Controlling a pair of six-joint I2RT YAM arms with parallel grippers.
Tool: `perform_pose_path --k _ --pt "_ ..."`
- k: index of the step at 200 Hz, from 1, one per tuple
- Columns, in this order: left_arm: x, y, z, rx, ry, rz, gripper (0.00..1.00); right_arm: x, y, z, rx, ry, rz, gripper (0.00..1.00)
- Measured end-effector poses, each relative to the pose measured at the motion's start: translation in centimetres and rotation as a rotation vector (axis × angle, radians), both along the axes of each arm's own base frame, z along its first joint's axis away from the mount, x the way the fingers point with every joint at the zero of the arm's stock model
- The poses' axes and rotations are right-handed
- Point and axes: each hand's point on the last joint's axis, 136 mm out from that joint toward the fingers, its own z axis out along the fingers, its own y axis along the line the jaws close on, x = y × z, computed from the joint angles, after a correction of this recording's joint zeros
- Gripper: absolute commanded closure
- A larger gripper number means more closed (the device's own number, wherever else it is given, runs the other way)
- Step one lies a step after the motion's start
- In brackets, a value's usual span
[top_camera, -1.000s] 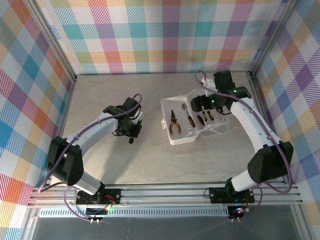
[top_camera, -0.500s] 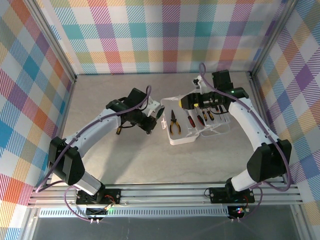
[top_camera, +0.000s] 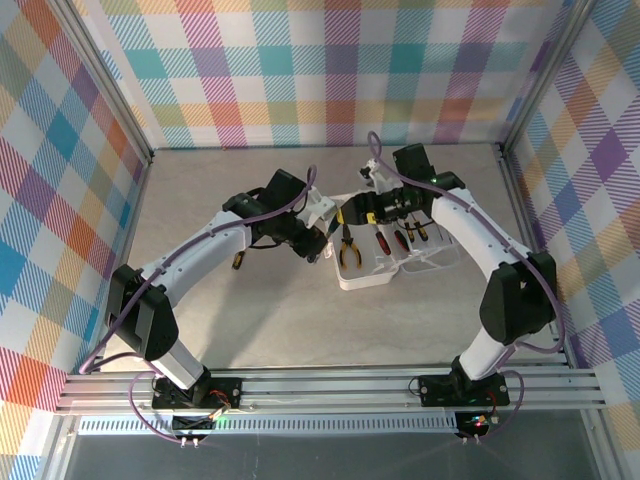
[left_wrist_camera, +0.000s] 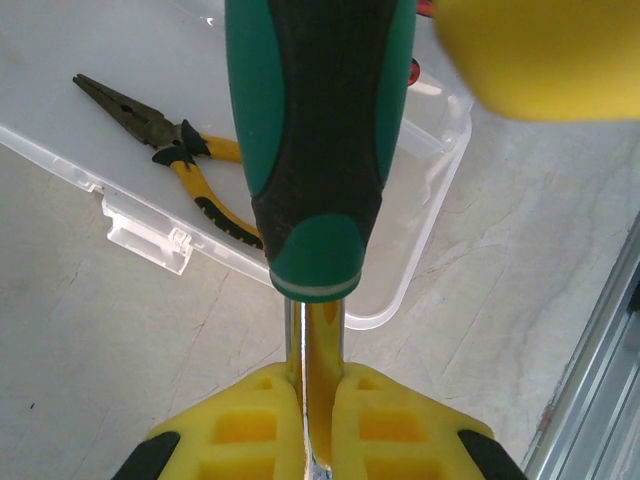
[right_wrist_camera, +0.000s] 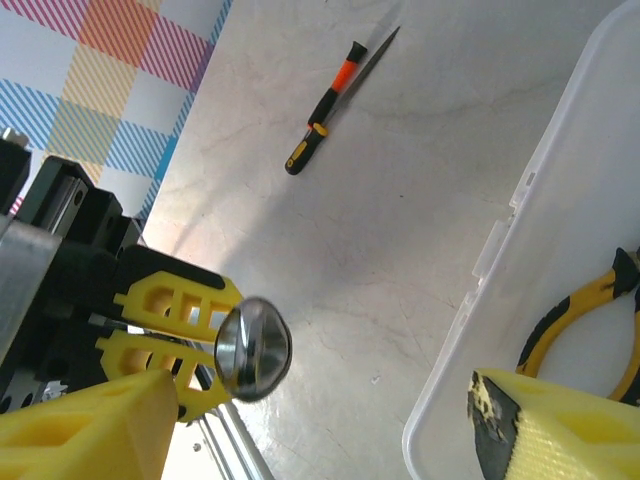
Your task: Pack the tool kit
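Since a second ago, the left arm has been swung from the open worktop (top_camera: 280,320) across to the 9 o'clock edge of the clear case (top_camera: 420,262), and the right arm has been drawn over the case towards it.

The left gripper (top_camera: 318,232) is clenched on the bare metal shaft of a green-handled tool (left_wrist_camera: 320,140), whose handle is held out over the case rim. The right gripper (top_camera: 352,212) is poised at 2 o'clock of the left one, its fingers (right_wrist_camera: 80,425) spread wide with nothing gripped. The tool's metal end is seen in the gap ahead of them.

The step in hand is judged to be the delivery of this tool to the case, perhaps by a handover. Next, either the handle must be taken by the right fingers, or the tool must be lowered into a free slot and let go.

The case lies open at 3 o'clock of the worktop's middle, with yellow-handled pliers (top_camera: 348,250) inside. An orange-and-black screwdriver (top_camera: 238,263) is left unpacked at 8 o'clock of the left gripper.

Both arms are stretched forward and bent inward, so that the wrists almost meet.
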Motion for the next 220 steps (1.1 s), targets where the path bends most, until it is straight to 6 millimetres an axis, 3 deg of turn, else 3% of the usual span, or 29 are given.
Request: perform_pose_path --k 44,86,134,176,191,207,220 --pt "-0.4 -0.3 0.1 -0.017 0.01 -0.017 1.0 0.0 1.0 -0.3 0.013 0.019 0.02 0.36" --pt "-0.5 -0.5 0.2 -0.027 0.019 -0.026 1.0 -0.2 2.1 -0.4 0.046 0.041 0.043 0.53" --pt "-0.6 -0.6 -0.1 -0.026 0.026 -0.031 1.0 -0.3 2.6 0.1 0.071 0.051 0.047 1.0" --pt "-0.2 -0.7 -0.4 -0.02 0.018 -0.026 0.98 0.1 2.3 -0.1 0.051 0.035 0.029 1.0" --pt "0.1 -0.8 -0.3 -0.022 0.007 -0.023 0.92 0.3 2.0 0.0 0.044 0.025 0.017 1.0" --pt "0.6 -0.9 0.1 -0.037 -0.009 -0.012 0.76 0.5 1.6 0.5 0.043 0.008 0.003 1.0" --pt "1.0 -0.9 0.3 -0.045 -0.021 -0.002 0.51 0.8 1.0 0.9 0.035 -0.01 -0.019 1.0"
